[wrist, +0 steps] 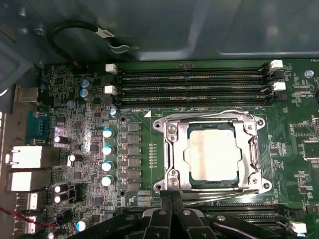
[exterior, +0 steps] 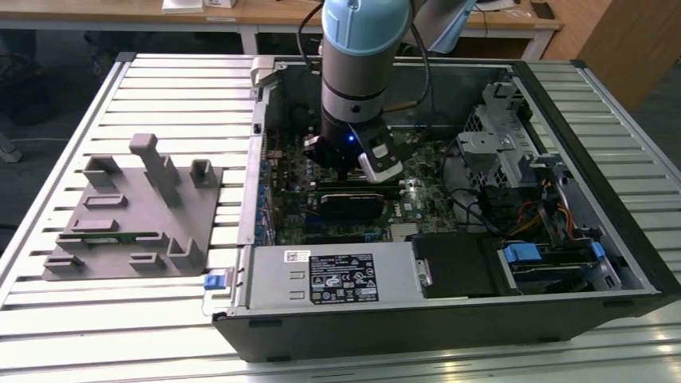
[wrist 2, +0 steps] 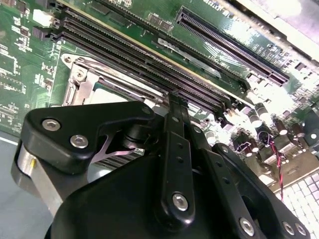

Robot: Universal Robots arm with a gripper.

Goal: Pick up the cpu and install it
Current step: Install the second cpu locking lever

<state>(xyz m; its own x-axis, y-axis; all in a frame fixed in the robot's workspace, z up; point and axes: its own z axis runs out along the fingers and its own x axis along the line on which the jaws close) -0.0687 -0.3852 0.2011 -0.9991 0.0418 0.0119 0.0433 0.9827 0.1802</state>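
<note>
While the cpu (wrist: 213, 153) sits seemingly seated within the socket (wrist: 172, 149), the jaws (wrist: 172, 204) hover just beside it, closed and empty.

A robotics lab or workshop bench, set up for computer assembly.

An open desktop computer case (exterior: 447, 311) is lying on its side on a counter (exterior: 159, 319) built from pale slatted aluminium profiles, with its green motherboard (wrist: 89, 149) showing bare memory slots (wrist: 192, 82) and a metal-framed processor socket (wrist: 212, 152) in the first wrist view. A silver and pale-blue industrial robot arm (exterior: 362, 64) is reaching down into the case, and a grey moulded parts fixture (exterior: 133, 219) is sitting beside it at the exterior view's left. Wooden desks (exterior: 277, 14) are standing behind, along the room's far side.
</note>
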